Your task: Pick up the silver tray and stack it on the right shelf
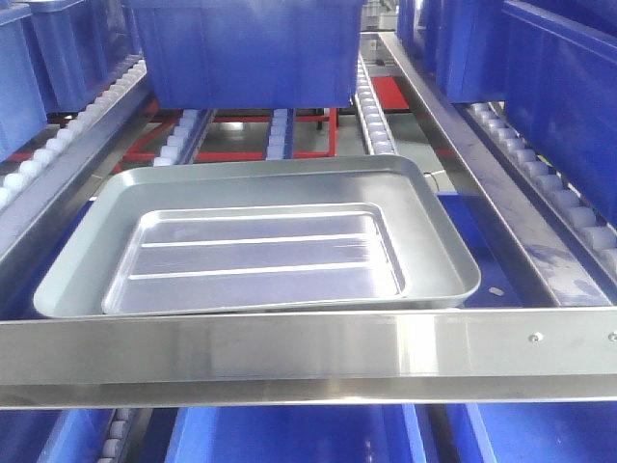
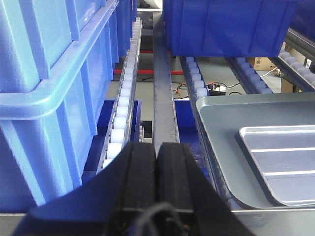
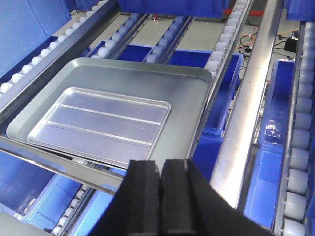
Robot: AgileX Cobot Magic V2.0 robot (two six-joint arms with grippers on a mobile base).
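Note:
The silver tray [image 1: 255,256], shiny with two raised ridges along its base, lies nested inside a larger dull grey tray [image 1: 434,231]. Both rest on the right shelf, a roller rack behind a broad stainless front bar [image 1: 289,352] with two screws near its right end. The silver tray also shows in the left wrist view [image 2: 285,162] and the right wrist view [image 3: 98,123]. My left gripper [image 2: 157,147] is shut and empty, left of the trays over a steel rail. My right gripper [image 3: 161,164] is shut and empty, in front of the grey tray's near right corner [image 3: 187,98].
A large blue bin [image 1: 246,48] stands on the rollers behind the trays. More blue bins [image 1: 569,96] fill the rack on the right and others [image 2: 44,98] the left. A steel divider rail [image 1: 482,174] runs along the trays' right side. Blue bins [image 3: 275,147] sit on the level below.

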